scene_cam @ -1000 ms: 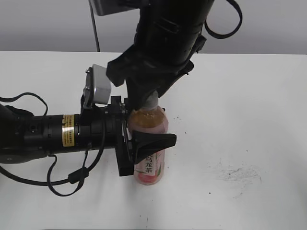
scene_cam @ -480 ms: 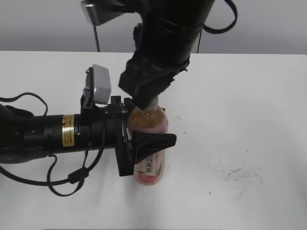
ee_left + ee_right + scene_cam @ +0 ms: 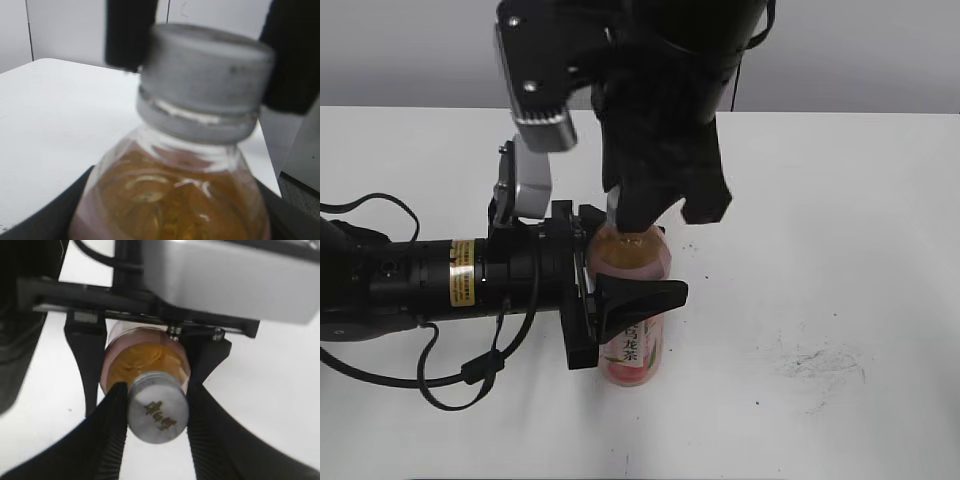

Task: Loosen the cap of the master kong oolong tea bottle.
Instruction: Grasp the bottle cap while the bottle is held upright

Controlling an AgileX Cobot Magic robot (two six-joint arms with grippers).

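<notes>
Rotated since a moment ago – right gripper [image 3: 156, 412], wrist camera swung to the left, fingers [image 3: 112, 425] clamped on the cap [image 3: 157, 414]. Upright on the near-middle table [image 3: 840, 220] – master kong oolong tea bottle [image 3: 632, 300], body squeezed by left gripper [image 3: 620, 305].

White table [image 3: 840, 200] fills most of the rm, matte, evenly lit, no hard shadows. Dark scuff marks [image 3: 817, 362] on it toward its near right side, w/ tiny specks nearby. Behind the table's far edge, plain grey wall [image 3: 400, 50].
</notes>
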